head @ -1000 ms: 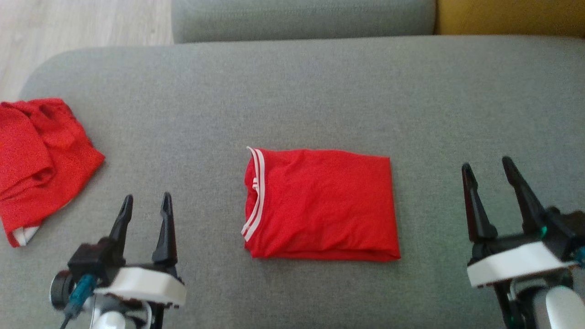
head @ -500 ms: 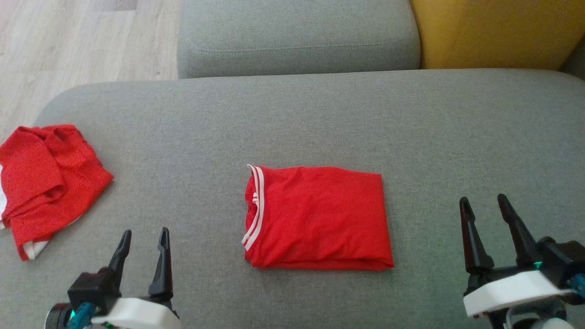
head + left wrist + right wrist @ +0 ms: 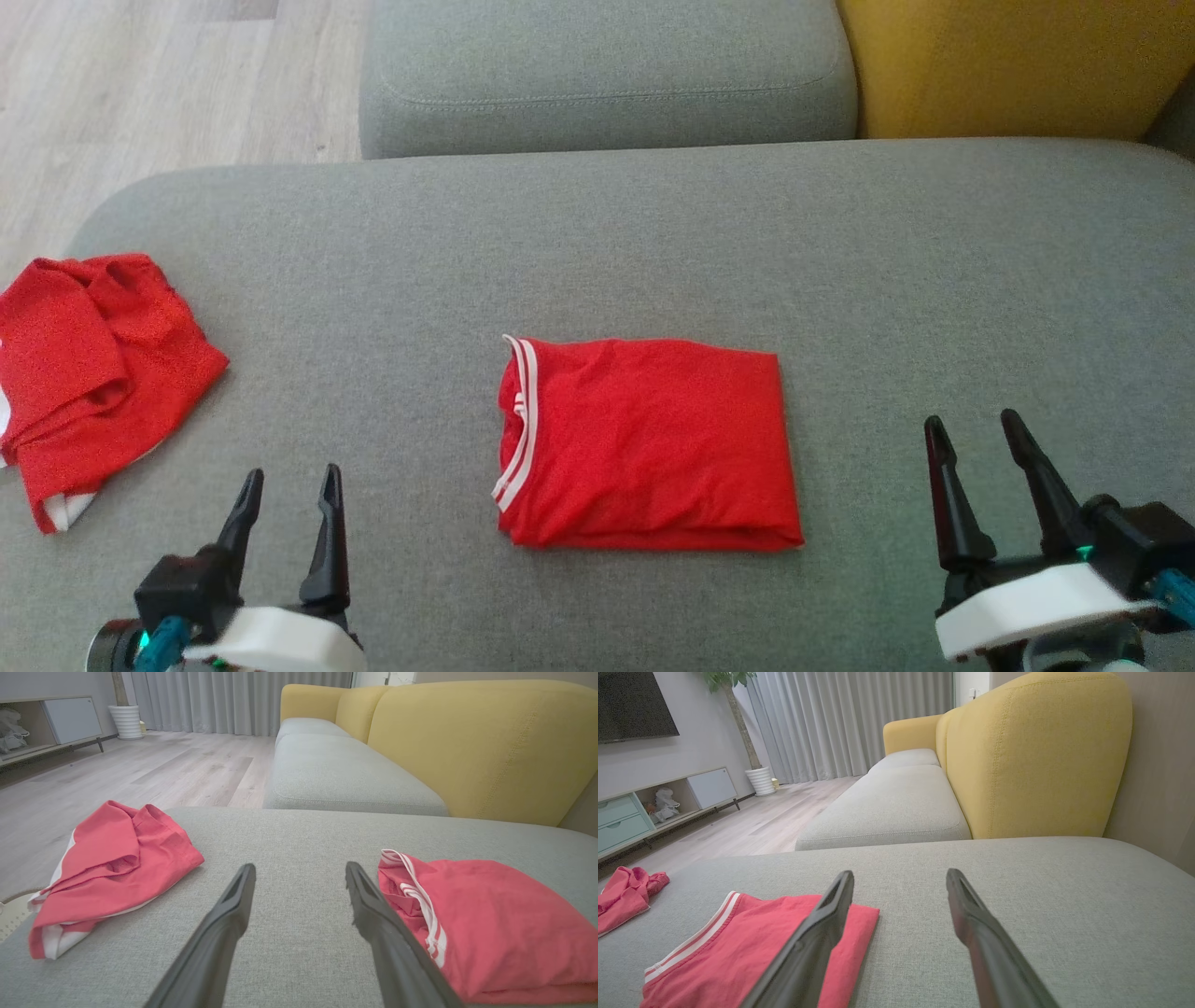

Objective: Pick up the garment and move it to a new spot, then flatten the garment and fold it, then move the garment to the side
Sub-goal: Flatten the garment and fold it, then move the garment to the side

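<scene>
The folded red fabric garment [image 3: 649,443], a neat rectangle w/ a white-striped neckband on its left edge, lies flat at ctr of the head view, a bit below mid-frame, on the broad grey woven cushion [image 3: 597,243]. In the left wrist view it sits lower right, just beside the right-hand finger. In the right wrist view it sits lower left, partly behind the left-hand finger.

The left gripper [image 3: 290,473] is at btm left of the head view, long dark fingers pointing up-frame, spread apart and holding nothing. Bare cushion lies btwn it and the garment's left edge. The right gripper [image 3: 972,420] is at btm right, fingers likewise apart and empty, well clear of the garment's right edge.

A 2nd red garment [image 3: 93,373], a crumpled heap w/ white trim showing, sits at the far left edge of the head view near the cushion's rounded corner, well apart from the folded one.

Top of the head view: smaller grey seat cushion [image 3: 607,75] at ctr, mustard-yellow upholstered backrest [image 3: 1008,65] upper right, pale wood-plank floor [image 3: 168,84] upper left. Left wrist view's bkgd: grey pleated curtains [image 3: 224,700] at top ctr, white ribbed planter [image 3: 127,721] upper left.
</scene>
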Motion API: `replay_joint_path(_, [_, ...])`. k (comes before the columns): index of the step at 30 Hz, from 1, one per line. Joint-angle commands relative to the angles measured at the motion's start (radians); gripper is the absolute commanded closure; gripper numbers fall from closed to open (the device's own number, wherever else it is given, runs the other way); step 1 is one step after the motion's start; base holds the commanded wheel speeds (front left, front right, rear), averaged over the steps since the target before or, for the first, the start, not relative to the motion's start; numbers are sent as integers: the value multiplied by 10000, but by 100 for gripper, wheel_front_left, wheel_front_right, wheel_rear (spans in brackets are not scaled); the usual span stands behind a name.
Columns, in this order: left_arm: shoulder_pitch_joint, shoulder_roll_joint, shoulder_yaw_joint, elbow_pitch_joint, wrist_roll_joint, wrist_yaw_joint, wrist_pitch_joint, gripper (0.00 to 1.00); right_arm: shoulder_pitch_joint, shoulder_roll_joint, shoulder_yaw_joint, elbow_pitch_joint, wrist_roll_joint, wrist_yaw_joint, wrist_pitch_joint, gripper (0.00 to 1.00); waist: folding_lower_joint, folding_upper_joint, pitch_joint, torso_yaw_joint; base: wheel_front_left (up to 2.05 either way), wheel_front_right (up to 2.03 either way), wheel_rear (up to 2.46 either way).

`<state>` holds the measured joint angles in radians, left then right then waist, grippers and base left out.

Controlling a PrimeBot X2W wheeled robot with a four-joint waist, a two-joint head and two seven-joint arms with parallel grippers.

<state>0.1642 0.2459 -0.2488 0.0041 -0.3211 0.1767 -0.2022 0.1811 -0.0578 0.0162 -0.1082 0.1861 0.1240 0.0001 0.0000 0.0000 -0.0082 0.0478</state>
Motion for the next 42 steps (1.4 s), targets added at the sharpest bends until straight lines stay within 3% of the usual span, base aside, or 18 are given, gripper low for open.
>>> replay_joint_path(1, [-303, 174, 331, -363, -78, 75, 20, 0, -299, -61, 240, -356, -29, 67, -29, 0, 0, 0, 17, -4, 0, 0, 0])
replay_joint_path(17, [-769, 148, 186, -507, -63, 100, -36, 0, -723, -290, 328, -122, -169, 67, 65, 0, 0, 0, 602, 123, 0, 0, 0])
replay_joint_path(28, [-2103, -179, -85, -221, -6, -242, -353, 0, -2483, -443, 917, 1992, -173, 67, 328, 0, 0, 0, 1896, 771, 0, 0, 0])
replay_joint_path(35, [-2546, -500, 56, -4, 117, -330, -568, 0, -2612, -152, 1335, 3352, -47, 67, 1689, 0, 0, 0, 2309, 1182, 0, 0, 0])
replay_joint_path(39, [-2637, -609, 260, -81, 247, -382, -589, 0, -2615, -69, 1348, 3455, 47, 67, 2054, 1, 0, 0, 2387, 1181, 0, 0, 0])
replay_joint_path(40, [-2644, -637, 327, -125, 286, -400, -590, 0, -2635, -55, 1358, 3444, 64, 67, 2096, 60, 0, 0, 2403, 1156, 0, 0, 0])
replay_joint_path(41, [-2644, -669, 389, -161, 326, -420, -591, 0, -2659, -46, 1399, 3423, 89, 67, 2115, 100, 0, 0, 2417, 1132, 0, 0, 0])
replay_joint_path(42, [-2638, -701, 452, -195, 367, -439, -592, 0, -2691, -40, 1441, 3381, 110, 67, 2088, 100, 0, 0, 2436, 1099, 0, 0, 0])
